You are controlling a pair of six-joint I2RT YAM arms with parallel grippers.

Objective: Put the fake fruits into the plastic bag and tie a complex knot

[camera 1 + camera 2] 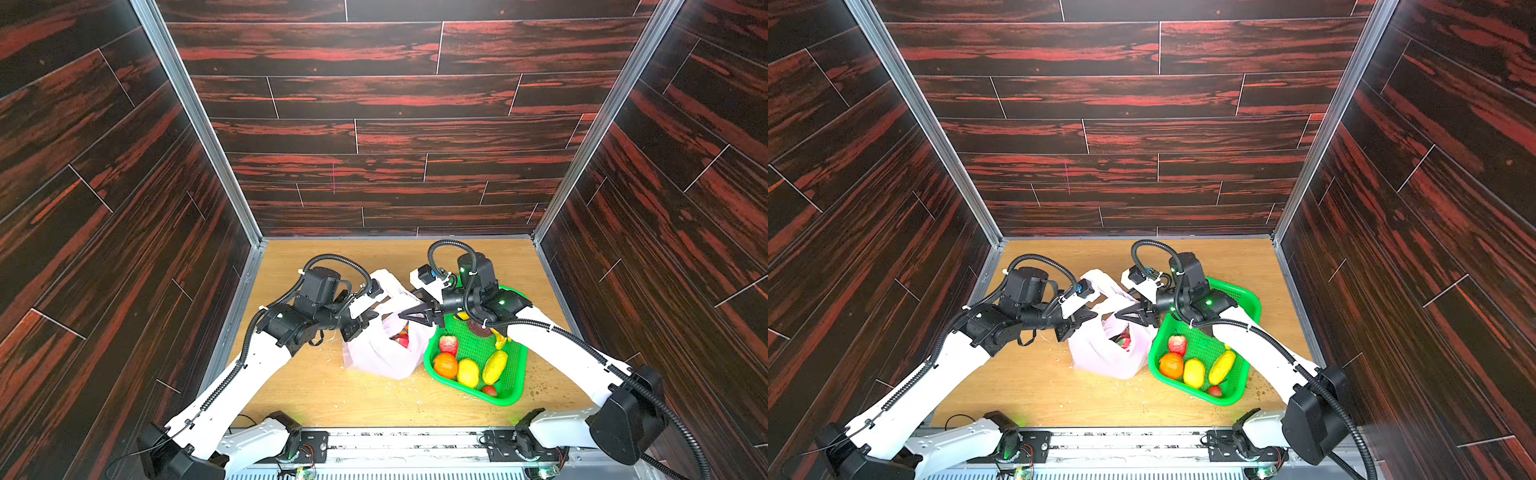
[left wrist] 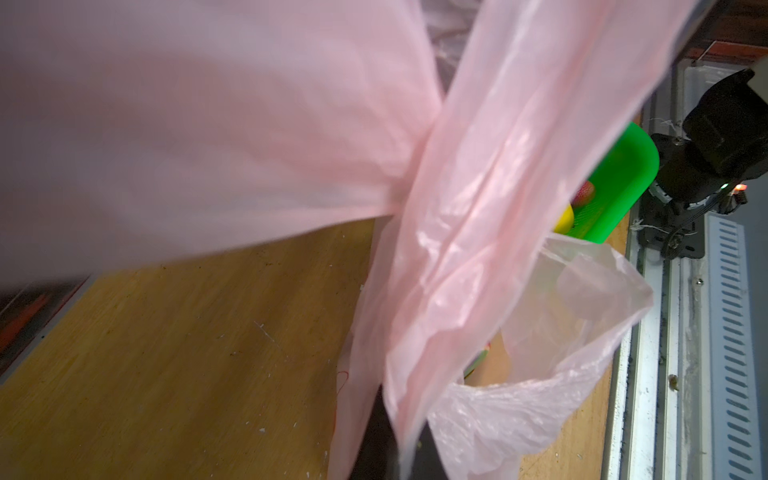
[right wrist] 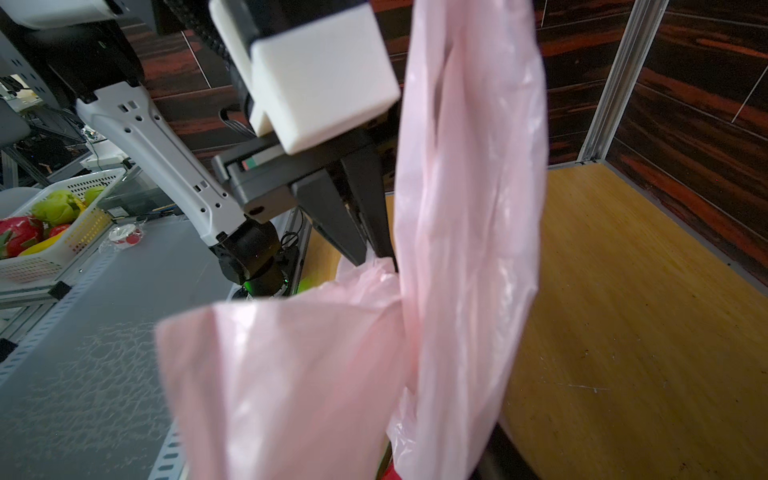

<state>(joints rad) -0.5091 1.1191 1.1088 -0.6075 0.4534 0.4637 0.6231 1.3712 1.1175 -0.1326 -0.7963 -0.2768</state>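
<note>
Plastic bag: the pale pink plastic bag (image 1: pixel 380 359) (image 1: pixel 1100 357) sits mid-tabletop (image 1: pixel 311 386) with its mouth open upward, right against the green basket (image 1: pixel 500 401) on the right arm's side.
Print: a thin red curl of print (image 2: pixel 341 379) shows on the bag wall in the left wrist view; too little of it shows to read.
Strap handles: the bag's two strap handles (image 2: pixel 478 208) (image 3: pixel 469 187) rise from the bag and cross each other, bunched where they meet; both wrist views show the crossing.
Left pincer: the left pincer (image 1: pixel 371 314) (image 1: pixel 1090 318) (image 3: pixel 375 254) is pressed together on the bag's film at its top edge, on the side away from the basket. In the right wrist view its black fingers (image 3: pixel 357 216) nip a bunch of pink plastic.
Right pincer: the right pincer (image 1: pixel 402 316) (image 1: pixel 1120 314) comes in from the basket side, its tips drawn toward a point at the bag's mouth. Whether it pinches the film I cannot tell.
Pincers: they face each other across the bag's mouth, near but apart.
In the bag: a red fruit (image 1: pixel 402 340) shows through the open mouth.
In the green basket: an orange (image 1: pixel 445 365), a lemon (image 1: pixel 468 372), a long yellow fruit (image 1: pixel 494 368), a pink-red strawberry (image 1: pixel 449 344), a small strawberry (image 1: pixel 489 390) and a dark round fruit (image 1: pixel 480 329) partly under the right arm.
Outside the cell: in the right wrist view a white basket (image 3: pixel 87 232) holds a dragon fruit (image 3: pixel 18 237) and green fruits (image 3: pixel 58 208).
</note>
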